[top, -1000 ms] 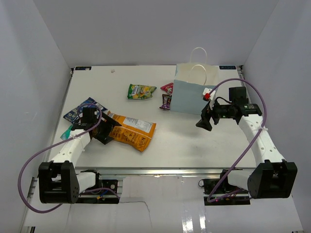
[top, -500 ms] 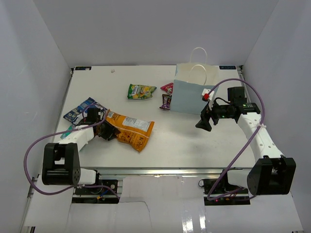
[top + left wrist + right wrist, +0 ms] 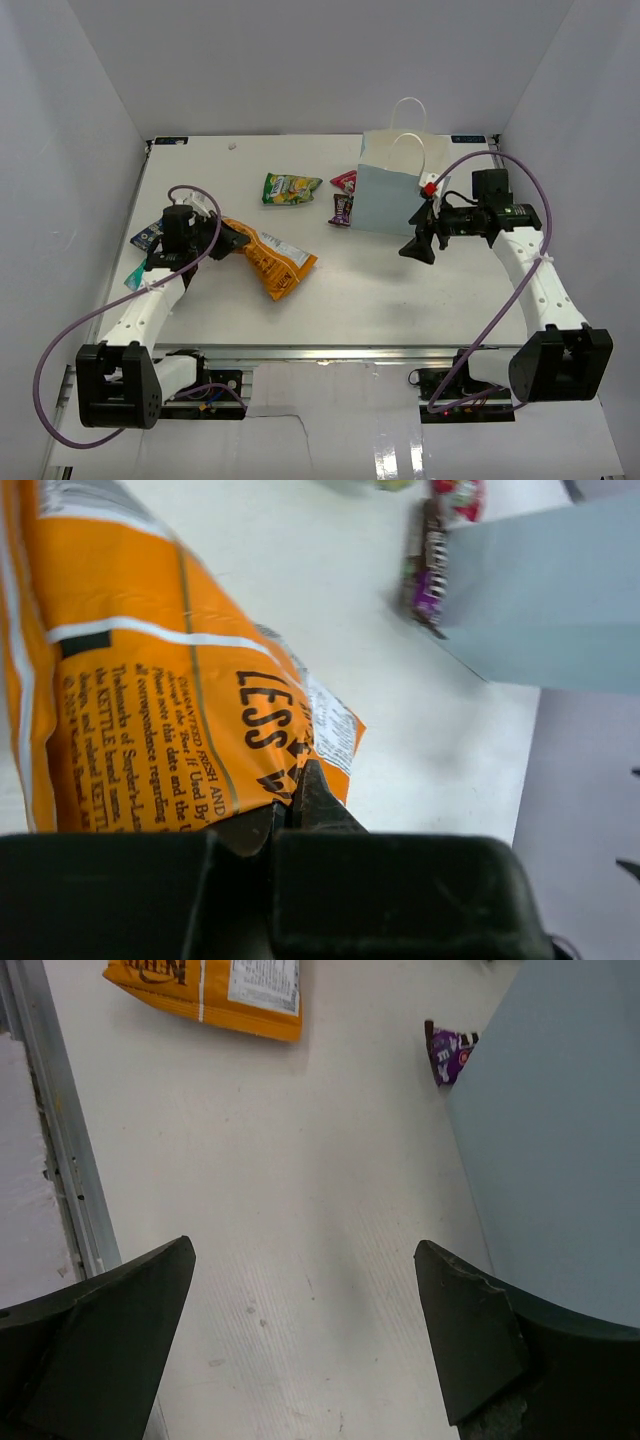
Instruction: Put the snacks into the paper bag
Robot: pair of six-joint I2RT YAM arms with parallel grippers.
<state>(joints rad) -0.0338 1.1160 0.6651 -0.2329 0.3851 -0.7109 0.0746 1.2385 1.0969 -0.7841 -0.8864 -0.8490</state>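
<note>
My left gripper is shut on one end of the large orange chip bag, whose other end rests on the table. In the left wrist view the pinched edge of the orange bag sits between the closed jaws of the left gripper. The light-blue paper bag stands upright at the back right. Beside it lie a green candy bag, a red packet and a purple packet. My right gripper hangs open and empty just in front of the paper bag.
A blue packet and a teal one lie at the left, by the left arm. The table's metal front rail shows in the right wrist view. Grey walls close in both sides.
My left gripper has shut on the orange bag's end and raised it. My right gripper has shifted slightly toward the paper bag and stays open.
</note>
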